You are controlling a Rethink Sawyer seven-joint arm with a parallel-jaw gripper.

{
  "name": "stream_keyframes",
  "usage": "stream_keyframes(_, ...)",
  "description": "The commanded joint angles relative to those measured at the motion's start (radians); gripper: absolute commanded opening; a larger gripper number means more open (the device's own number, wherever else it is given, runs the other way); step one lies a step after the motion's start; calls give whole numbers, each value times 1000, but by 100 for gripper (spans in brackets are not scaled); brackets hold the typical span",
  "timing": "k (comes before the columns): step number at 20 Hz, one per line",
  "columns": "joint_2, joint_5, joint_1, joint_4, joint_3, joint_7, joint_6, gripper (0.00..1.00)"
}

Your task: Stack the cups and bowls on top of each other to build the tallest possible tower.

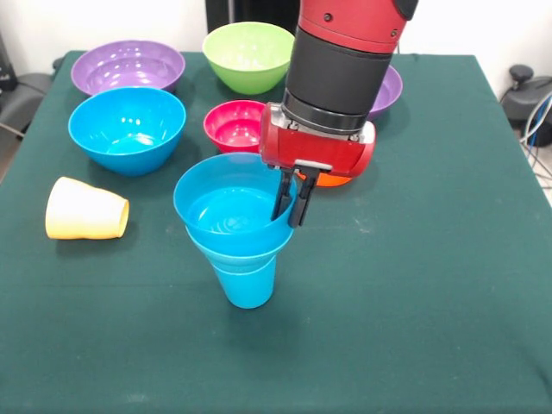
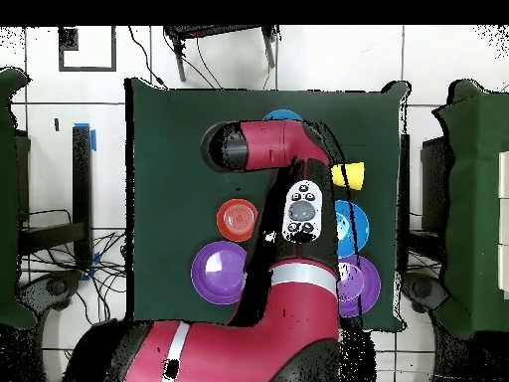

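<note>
Standing upright near the middle of the green surface (image 1: 448,259), the tower (image 1: 237,228) consists of a blue cup (image 1: 246,280) with blue bowls nested in its mouth. The gripper (image 1: 294,200) has its jaws closed on the top bowl's (image 1: 226,207) rim. Only the front view shows this grip; overhead, the arm (image 2: 283,149) covers most of the tower. The yellow cup (image 1: 84,210) lies on its side.

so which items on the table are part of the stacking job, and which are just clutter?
Job:
tower
yellow cup, on its side
loose blue bowl
purple bowls
green bowl
pink-red bowl
orange bowl
gripper

Lying about:
green tablecloth
</note>
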Motion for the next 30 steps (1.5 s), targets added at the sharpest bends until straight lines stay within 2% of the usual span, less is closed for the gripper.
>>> stream_keyframes(1,36,-16,-8,71,85,61,-57,0)
stream_keyframes(11,42,-9,3,63,86,73,-57,0)
stream_keyframes(24,25,-7,3,100,83,88,-74,0)
stream_keyframes(25,24,-7,4,103,82,89,-76,100)
stream_keyframes(30,22,-8,4,108,82,89,-83,100)
